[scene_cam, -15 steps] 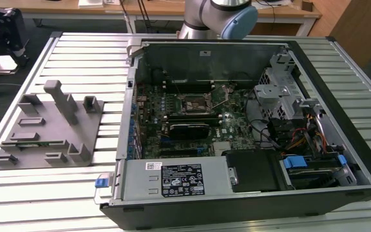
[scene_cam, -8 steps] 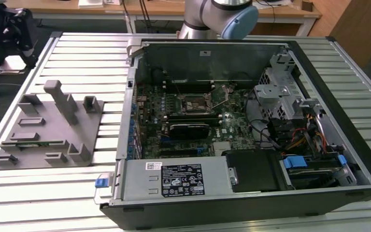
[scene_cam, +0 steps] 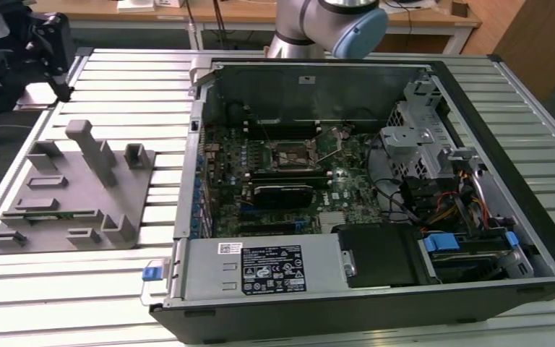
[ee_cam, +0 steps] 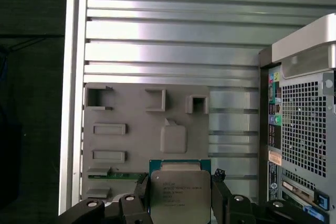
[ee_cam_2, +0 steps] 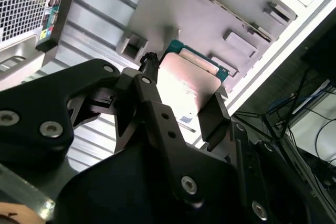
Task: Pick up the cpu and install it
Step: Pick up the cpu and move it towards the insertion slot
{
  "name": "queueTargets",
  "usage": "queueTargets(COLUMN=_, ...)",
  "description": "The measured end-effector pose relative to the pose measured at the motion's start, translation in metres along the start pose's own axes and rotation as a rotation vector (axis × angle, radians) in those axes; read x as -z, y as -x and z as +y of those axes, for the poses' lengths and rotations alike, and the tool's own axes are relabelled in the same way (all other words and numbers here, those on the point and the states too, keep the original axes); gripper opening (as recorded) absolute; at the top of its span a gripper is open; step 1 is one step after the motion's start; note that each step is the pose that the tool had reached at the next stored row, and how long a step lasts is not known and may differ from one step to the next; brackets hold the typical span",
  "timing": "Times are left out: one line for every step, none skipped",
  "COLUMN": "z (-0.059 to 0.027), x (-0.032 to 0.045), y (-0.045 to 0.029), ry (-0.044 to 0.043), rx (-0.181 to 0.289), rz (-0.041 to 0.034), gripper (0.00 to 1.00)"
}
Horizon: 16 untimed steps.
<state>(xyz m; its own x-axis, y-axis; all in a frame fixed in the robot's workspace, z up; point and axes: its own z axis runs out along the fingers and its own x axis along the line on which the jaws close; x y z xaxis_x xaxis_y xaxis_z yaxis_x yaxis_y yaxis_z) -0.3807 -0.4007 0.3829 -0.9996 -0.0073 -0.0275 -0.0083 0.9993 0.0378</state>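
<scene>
My black gripper (ee_cam: 180, 181) clamped on the small flat square cpu (ee_cam: 180, 199), shiny silver metal lid, thin teal-green rim, held over the grey plastic fixture plate (ee_cam: 131, 124), on the slatted aluminium worktop (ee_cam: 173, 40).

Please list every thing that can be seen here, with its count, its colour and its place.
cpu: one, silver with green rim, between the claw's fingers, near the fixture plate.
fixture plate: one, grey, on the table, at the exterior view's left of the computer case.
computer case: one, black, open, on the table.
motherboard: one, green, inside the computer case.
table: one, silver, slatted, under everything.
arm: one, grey and blue, at the case's far side.
claw: one, black, shut on the cpu.
</scene>
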Motion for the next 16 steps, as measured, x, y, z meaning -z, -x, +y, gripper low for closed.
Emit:
queueTargets(z=0.0000, x=-0.0001, y=0.0031, ry=0.0001, rx=0.000, rz=0.0000, gripper=0.55)
queueTargets(z=0.0000, x=-0.0002, y=0.0065, ry=0.0001, rx=0.000, rz=-0.0001, gripper=0.55)
queueTargets(z=0.0000, x=-0.0003, y=0.0101, ry=0.0001, rx=0.000, rz=-0.0001, gripper=0.55)
queueTargets(z=0.0000, x=-0.0004, y=0.0136, ry=0.0001, rx=0.000, rz=-0.0001, gripper=0.55)
queueTargets(z=0.0000, x=-0.0005, y=0.0170, ry=0.0000, rx=0.000, rz=0.0000, gripper=0.55)
queueTargets(z=0.0000, x=-0.0006, y=0.0207, ry=0.0001, rx=0.000, rz=0.0000, gripper=0.55)
queueTargets(z=0.0000, x=-0.0007, y=0.0244, ry=0.0001, rx=0.000, rz=-0.0001, gripper=0.55)
queueTargets(z=0.0000, x=-0.0007, y=0.0277, ry=0.0000, rx=0.000, rz=0.0000, gripper=0.55)
queueTargets(z=0.0000, x=-0.0009, y=0.0312, ry=0.0001, rx=0.000, rz=0.0000, gripper=0.55)
queueTargets(z=-0.0001, x=-0.0009, y=0.0348, ry=0.0000, rx=0.000, rz=0.0000, gripper=0.55)
queueTargets(z=-0.0001, x=-0.0010, y=0.0384, ry=0.0000, rx=0.000, rz=0.0000, gripper=0.55)
queueTargets(z=-0.0001, x=-0.0012, y=0.0422, ry=0.0001, rx=0.000, rz=-0.0001, gripper=0.55)
queueTargets(z=-0.0002, x=-0.0013, y=0.0459, ry=0.0001, rx=0.000, rz=-0.0001, gripper=0.55)
queueTargets(z=-0.0002, x=-0.0014, y=0.0496, ry=0.0001, rx=0.000, rz=0.0000, gripper=0.55)
queueTargets(z=-0.0002, x=-0.0015, y=0.0532, ry=0.0001, rx=0.000, rz=-0.0001, gripper=0.55)
queueTargets(z=-0.0002, x=-0.0015, y=0.0566, ry=0.0000, rx=0.000, rz=0.0000, gripper=0.55)
